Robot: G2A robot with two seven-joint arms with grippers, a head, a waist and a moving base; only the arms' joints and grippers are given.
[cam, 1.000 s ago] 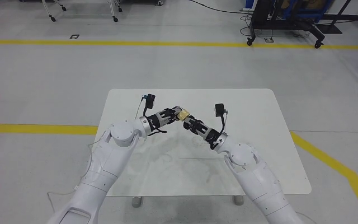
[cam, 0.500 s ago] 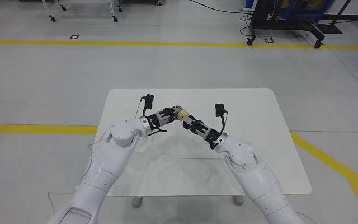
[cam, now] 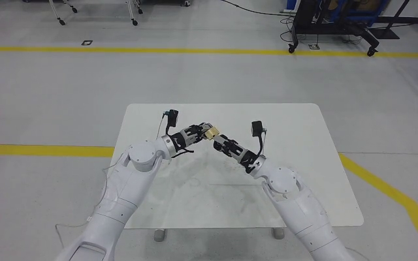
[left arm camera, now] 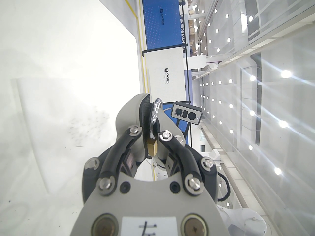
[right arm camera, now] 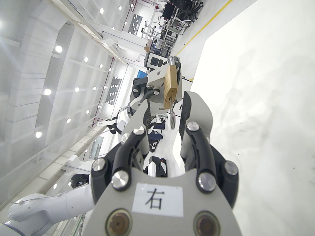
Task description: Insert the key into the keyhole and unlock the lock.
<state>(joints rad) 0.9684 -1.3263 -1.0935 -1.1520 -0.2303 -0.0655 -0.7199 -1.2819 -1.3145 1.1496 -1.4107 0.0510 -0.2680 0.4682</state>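
left pincer (cam: 204, 130) and lock (cam: 211, 133) slightly leftward since before

brushed brass lock (right arm camera: 170, 84), shiny steel key (right arm camera: 172, 119)

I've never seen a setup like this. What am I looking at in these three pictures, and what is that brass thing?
It is a two-armed robot at a white table. One picture looks down from above the arms. The other two come from a camera on each wrist. The left gripper holds a brass padlock in the air by its metal loop. A key sticks out of the padlock's underside, between the open fingers of the right gripper, which do not appear to pinch it.
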